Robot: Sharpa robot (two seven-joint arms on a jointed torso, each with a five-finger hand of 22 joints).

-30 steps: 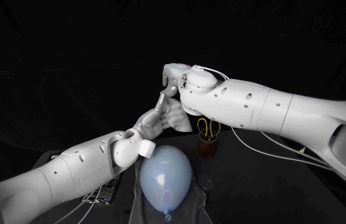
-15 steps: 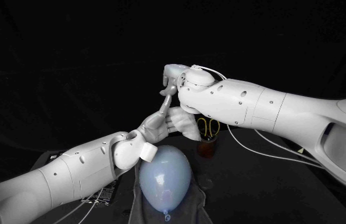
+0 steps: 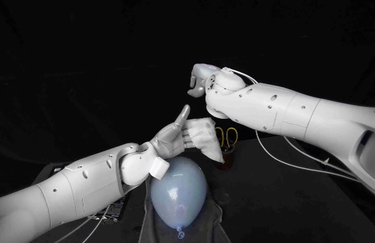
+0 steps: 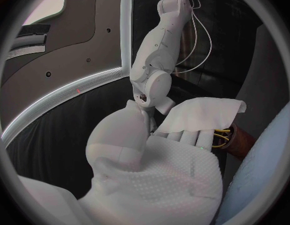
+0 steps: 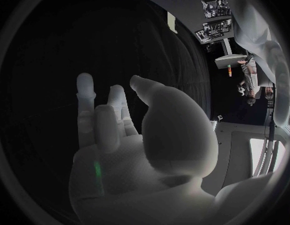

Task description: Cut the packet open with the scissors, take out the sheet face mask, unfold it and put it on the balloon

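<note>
Scissors [image 3: 228, 136] partly behind sheet face mask [image 3: 205, 140]

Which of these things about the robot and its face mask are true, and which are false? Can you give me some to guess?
1. The left robot hand holds the white sheet face mask. True.
2. The right robot hand grips the mask too. False: it is raised apart from the mask, with its fingers apart and nothing in them.
3. The mask is already on the balloon. False: the balloon lies bare on a dark cloth, below the left robot hand.
4. The yellow-handled scissors stand in a brown holder beyond the balloon. True.
</note>
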